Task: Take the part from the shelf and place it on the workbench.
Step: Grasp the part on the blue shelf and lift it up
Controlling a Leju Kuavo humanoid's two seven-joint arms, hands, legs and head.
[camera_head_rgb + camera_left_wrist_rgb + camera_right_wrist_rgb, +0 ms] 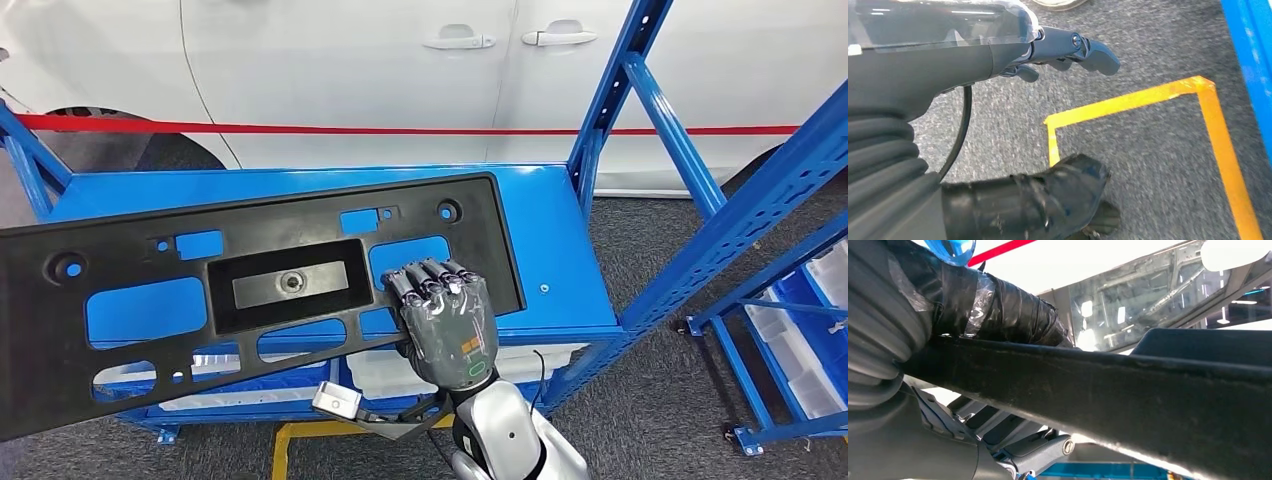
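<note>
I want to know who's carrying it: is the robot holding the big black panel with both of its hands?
No, the right hand alone grips the black panel; the left hand hangs over the floor, holding nothing.

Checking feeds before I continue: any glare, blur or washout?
Head view: sharp, evenly lit. Right wrist view: the car behind the black panel is blown out white, and the panel's near edge is soft. Left wrist view: the left hand is slightly blurred, with glare on its clear cover.

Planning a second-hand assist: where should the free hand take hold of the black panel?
Grip the black panel on its near long edge, left end, coming from below, as the right hand does further right. The panel is long and flat, so one-sided support leaves it unbalanced.
</note>
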